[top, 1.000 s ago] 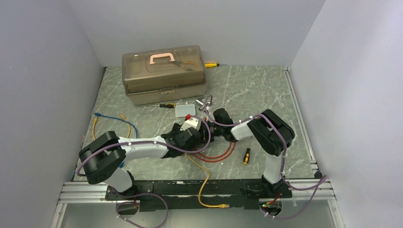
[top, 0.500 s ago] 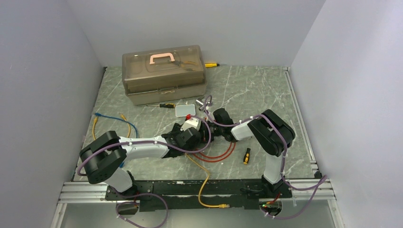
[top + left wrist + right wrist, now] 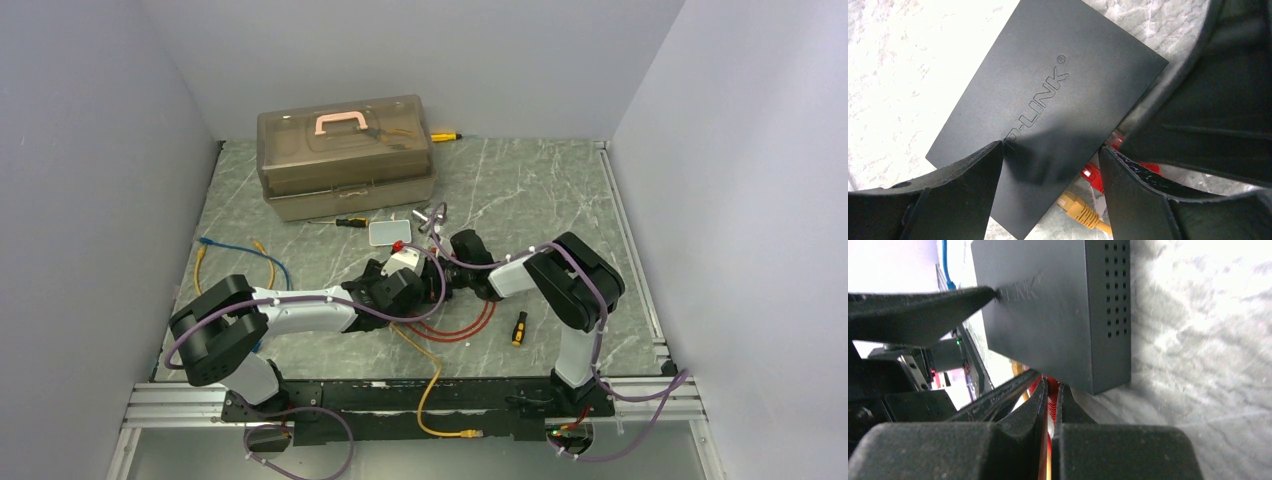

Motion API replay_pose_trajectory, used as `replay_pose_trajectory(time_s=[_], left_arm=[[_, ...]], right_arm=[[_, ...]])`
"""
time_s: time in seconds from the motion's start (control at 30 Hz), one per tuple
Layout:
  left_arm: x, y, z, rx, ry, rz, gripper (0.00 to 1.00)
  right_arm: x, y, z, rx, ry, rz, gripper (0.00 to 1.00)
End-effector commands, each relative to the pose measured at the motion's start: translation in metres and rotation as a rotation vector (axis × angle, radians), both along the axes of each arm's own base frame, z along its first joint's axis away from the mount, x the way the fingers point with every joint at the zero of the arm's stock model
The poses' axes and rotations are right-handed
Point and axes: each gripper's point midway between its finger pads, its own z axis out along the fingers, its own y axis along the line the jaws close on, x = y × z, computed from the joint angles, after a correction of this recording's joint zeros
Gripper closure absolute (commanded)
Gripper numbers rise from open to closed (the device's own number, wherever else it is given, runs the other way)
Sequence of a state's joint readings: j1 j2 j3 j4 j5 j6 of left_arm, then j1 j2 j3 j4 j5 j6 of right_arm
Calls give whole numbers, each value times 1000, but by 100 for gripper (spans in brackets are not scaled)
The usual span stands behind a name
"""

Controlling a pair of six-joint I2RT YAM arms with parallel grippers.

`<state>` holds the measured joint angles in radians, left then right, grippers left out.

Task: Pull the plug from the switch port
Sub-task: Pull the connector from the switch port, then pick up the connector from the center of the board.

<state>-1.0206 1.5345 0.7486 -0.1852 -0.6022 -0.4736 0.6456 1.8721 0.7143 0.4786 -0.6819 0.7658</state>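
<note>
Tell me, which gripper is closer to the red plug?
Right. The right gripper is clamped shut on the red plug at the switch's port edge. The left gripper stands open over the switch's top, beside the plug.

I count one translucent brown plastic toolbox [image 3: 345, 155], one flat matte-black switch [image 3: 1048, 100], one silver-grey flat tin [image 3: 388, 232], three screwdrivers [image 3: 519, 328], and cables [image 3: 432, 385] in three colours.
</note>
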Motion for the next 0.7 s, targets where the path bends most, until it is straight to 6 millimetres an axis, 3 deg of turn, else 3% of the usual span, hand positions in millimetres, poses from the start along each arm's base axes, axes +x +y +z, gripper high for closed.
replay_pose_trajectory(time_s=[0.0,0.2,0.4,0.67], left_arm=[[9,0,-4,-15,-13,58,25],[10,1,-8,-16,-4,64,24],[9,-6,2,-72,-12,45,21],[3,-11,32,-172,-43,26,14]], right_arm=[[-45,-11,-6,-25,105,116,100],[-48,-14,-8,-29,112,121,100],[-41,-16,-4,-45,81,93,100],[-16,-29,19,-81,-12,-12,64]])
